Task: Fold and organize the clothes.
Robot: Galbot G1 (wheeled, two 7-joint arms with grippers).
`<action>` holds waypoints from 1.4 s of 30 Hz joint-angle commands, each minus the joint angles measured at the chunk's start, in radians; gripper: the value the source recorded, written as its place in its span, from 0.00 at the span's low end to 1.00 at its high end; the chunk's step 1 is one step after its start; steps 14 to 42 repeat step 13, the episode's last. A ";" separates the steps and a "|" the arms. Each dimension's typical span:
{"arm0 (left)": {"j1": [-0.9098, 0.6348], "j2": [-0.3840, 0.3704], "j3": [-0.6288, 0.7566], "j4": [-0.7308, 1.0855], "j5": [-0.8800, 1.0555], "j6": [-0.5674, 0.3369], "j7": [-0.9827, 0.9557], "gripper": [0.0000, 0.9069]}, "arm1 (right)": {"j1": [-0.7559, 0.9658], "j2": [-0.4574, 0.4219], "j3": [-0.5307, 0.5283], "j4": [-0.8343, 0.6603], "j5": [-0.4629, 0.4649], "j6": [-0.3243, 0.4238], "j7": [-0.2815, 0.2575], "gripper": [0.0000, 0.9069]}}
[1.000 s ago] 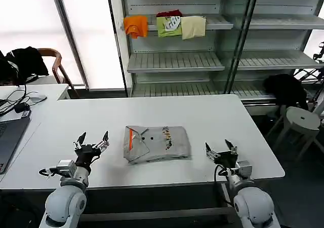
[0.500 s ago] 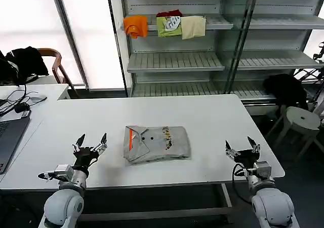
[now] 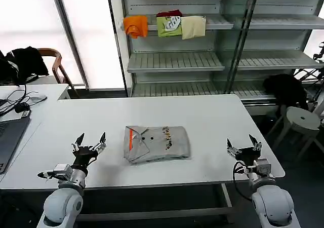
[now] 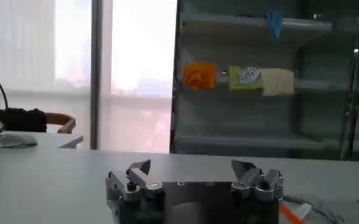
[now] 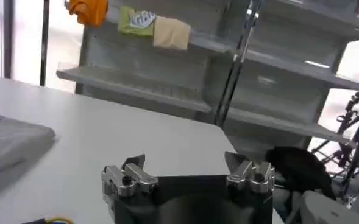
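Barely shifted since half a second ago. Left gripper (image 3: 89, 142) spread wide over the white table (image 3: 212, 116), near its front edge. Folded grey shirt (image 3: 157, 144) at table centre, untouched. Right gripper (image 3: 244, 146) spread too, near the table's right edge.

A white surface (image 3: 212, 116) stands in front of a metal shelf unit (image 3: 174, 61). On the unit's upper shelf, orange (image 3: 135, 25), green (image 3: 169, 25) and cream (image 3: 193, 26) cloths hang side by side. Right of the surface, a white stool (image 3: 302, 120) stands beside a black garment (image 3: 284, 88).
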 commanded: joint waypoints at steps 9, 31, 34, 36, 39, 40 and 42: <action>0.006 0.000 0.000 -0.002 -0.012 -0.032 -0.008 1.00 | -0.004 -0.002 0.011 0.022 -0.002 0.007 -0.001 1.00; 0.015 -0.002 0.000 -0.009 -0.009 -0.037 -0.008 1.00 | -0.007 -0.002 0.014 0.025 0.002 0.007 0.002 1.00; 0.015 -0.002 0.000 -0.009 -0.009 -0.037 -0.008 1.00 | -0.007 -0.002 0.014 0.025 0.002 0.007 0.002 1.00; 0.015 -0.002 0.000 -0.009 -0.009 -0.037 -0.008 1.00 | -0.007 -0.002 0.014 0.025 0.002 0.007 0.002 1.00; 0.015 -0.002 0.000 -0.009 -0.009 -0.037 -0.008 1.00 | -0.007 -0.002 0.014 0.025 0.002 0.007 0.002 1.00; 0.015 -0.002 0.000 -0.009 -0.009 -0.037 -0.008 1.00 | -0.007 -0.002 0.014 0.025 0.002 0.007 0.002 1.00; 0.015 -0.002 0.000 -0.009 -0.009 -0.037 -0.008 1.00 | -0.007 -0.002 0.014 0.025 0.002 0.007 0.002 1.00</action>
